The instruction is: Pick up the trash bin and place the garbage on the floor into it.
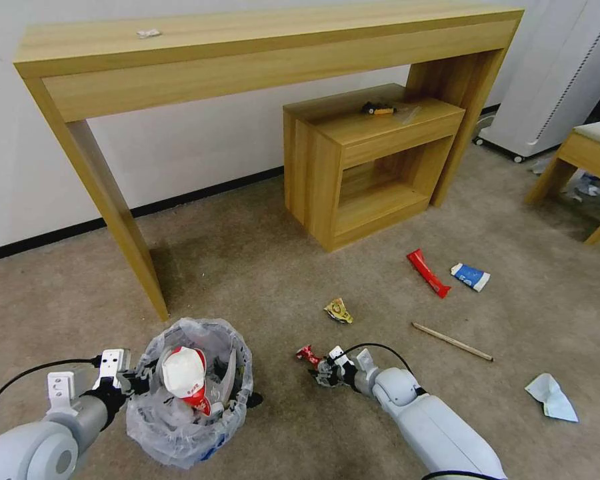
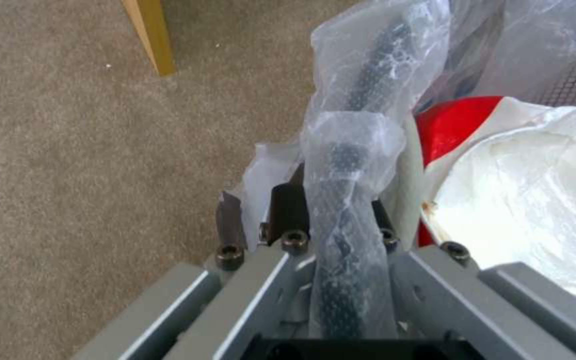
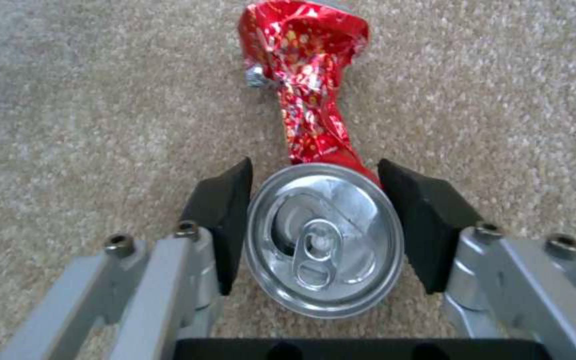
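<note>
The beige-brown short-pile carpet floor (image 1: 260,280) spreads under a long light-wood console table (image 1: 247,60) that stands against the white wall, with a smaller light-wood open-front cabinet (image 1: 363,160) tucked under its right half.

The small round black trash bin lined with crinkly translucent plastic (image 1: 192,393) sits low at the robot's left, near the console's front left leg, and holds a red-and-white paper cup (image 1: 185,377) among other litter. The left gripper (image 1: 132,383) is at the bin's left rim; in the left wrist view its dark fingers (image 2: 289,207) are closed tight on the bag-wrapped rim (image 2: 347,200).

The right gripper (image 1: 325,368) is low over the carpet just right of the bin. In the right wrist view its black pads (image 3: 225,210) stand apart on either side of the silver top of a crushed red drinks can (image 3: 321,235), very near it, though I cannot tell whether they press on it.

Farther right on the carpet lie a pale-blue crumpled mask (image 1: 551,397), a thin wooden stick (image 1: 452,341), a long red wrapper (image 1: 428,272), a blue-and-white cup (image 1: 471,276) just beside it, and a small yellow wrapper (image 1: 339,310).
</note>
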Robot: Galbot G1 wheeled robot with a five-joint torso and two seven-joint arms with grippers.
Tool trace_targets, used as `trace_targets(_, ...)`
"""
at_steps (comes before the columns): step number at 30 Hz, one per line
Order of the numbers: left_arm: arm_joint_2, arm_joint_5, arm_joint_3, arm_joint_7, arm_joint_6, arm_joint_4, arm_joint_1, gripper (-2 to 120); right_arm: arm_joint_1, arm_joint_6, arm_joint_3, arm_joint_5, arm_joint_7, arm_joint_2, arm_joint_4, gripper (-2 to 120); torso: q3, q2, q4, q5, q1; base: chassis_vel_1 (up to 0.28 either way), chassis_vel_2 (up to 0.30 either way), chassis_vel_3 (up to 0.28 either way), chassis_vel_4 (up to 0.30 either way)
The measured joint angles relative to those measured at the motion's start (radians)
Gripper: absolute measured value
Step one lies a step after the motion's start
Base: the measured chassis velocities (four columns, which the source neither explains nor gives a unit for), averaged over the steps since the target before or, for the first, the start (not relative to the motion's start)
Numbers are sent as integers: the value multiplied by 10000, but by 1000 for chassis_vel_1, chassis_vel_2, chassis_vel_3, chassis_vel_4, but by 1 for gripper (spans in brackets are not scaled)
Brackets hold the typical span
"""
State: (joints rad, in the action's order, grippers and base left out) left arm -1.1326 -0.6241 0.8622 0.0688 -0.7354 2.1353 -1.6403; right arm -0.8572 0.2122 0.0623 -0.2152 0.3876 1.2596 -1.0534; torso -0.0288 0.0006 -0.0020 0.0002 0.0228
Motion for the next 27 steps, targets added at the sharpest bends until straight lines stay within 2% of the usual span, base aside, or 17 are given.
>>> trace_targets(3, 0, -6, 9, -3, 0, 35, -20, 0, -82, -78, -33, -12, -117, 37, -26, 36, 2, 0, 2, 2, -1, 0, 0, 0, 0)
trace_targets(10, 7, -8, 14, -4, 0, 63, -28, 0, -240, -125, -101, -20, -360, 14, -306, 22, 2, 0, 2, 2, -2, 0, 0, 0, 0)
trace_targets(12, 4, -8, 9, -4, 0, 77, -28, 0, -296, -122, -145, -55, -452, -43, -474, 10, 1, 0, 0, 0, -1, 0, 0, 0, 0)
trace_targets(16, -27, 2, -23, -3, 0, 78, -28, 0, -320, -119, -168, -67, -463, -58, -474, 0, 1, 0, 0, -1, -1, 0, 0, 0, 0)
trace_targets(27, 8, 12, -23, 7, 0, 67, -22, 0, -290, -164, -278, -58, -574, 9, -559, 0, -2, -1, -1, 0, 0, 0, 0, 0, 0)
